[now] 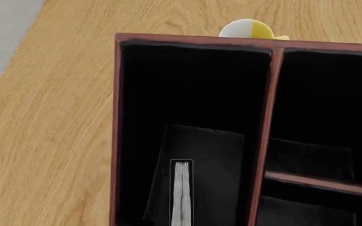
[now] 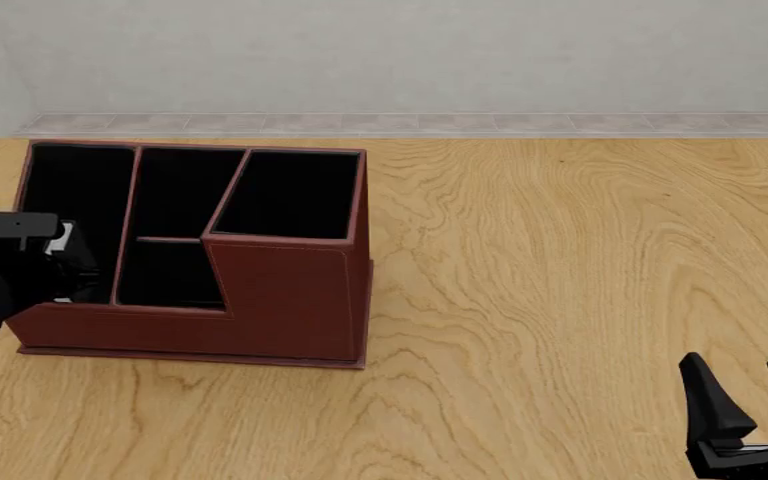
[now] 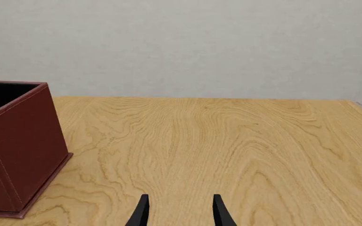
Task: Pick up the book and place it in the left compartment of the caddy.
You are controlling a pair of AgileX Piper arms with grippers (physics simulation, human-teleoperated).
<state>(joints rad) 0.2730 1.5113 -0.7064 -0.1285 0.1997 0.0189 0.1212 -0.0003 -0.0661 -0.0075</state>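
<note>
The reddish-brown caddy (image 2: 291,300) stands at the table's left, and its rim (image 1: 193,41) fills the left wrist view. The book (image 1: 181,193) shows edge-on, white pages between thin black covers, upright inside the long left compartment (image 1: 193,89), above its black floor. My left gripper (image 2: 75,272) reaches down into the near end of that compartment (image 2: 77,185) and appears shut on the book; its dark fingers blend into the lining. The book is hidden in the front view. My right gripper (image 2: 747,385) stands open near the table's front right, holding nothing.
A small white and yellow object (image 1: 247,29) peeks out on the table just beyond the caddy's wall. The caddy's tall corner section (image 3: 17,141) is at the edge of the right wrist view. Bare wood (image 2: 571,260) stretches right of the caddy.
</note>
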